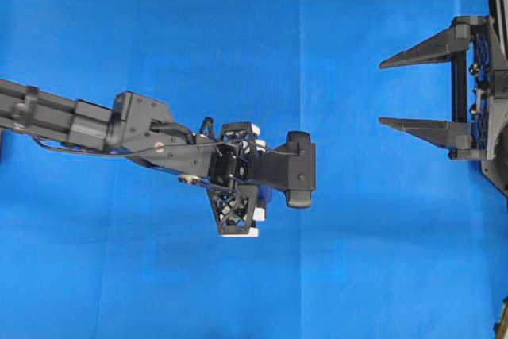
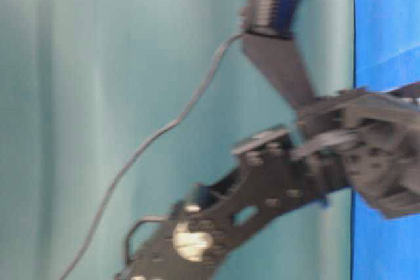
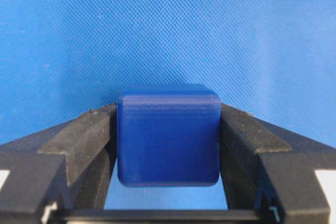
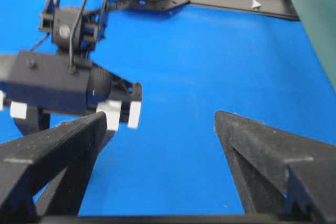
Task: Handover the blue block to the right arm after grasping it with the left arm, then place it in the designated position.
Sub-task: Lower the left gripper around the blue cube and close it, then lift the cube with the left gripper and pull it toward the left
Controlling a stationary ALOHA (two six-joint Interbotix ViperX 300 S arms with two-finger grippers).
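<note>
Overhead: left claw (image 1: 238, 182) points down at blue counter (image 1: 159, 21); right claw (image 1: 401, 91) waits apart to its right, fingers spread, released.
Left wrist: blue block (image 3: 168, 135) pinched between both fingers (image 3: 84, 135), clenched on it.
Right wrist: left arm (image 4: 63, 85) ahead-left. No containers seen.
</note>
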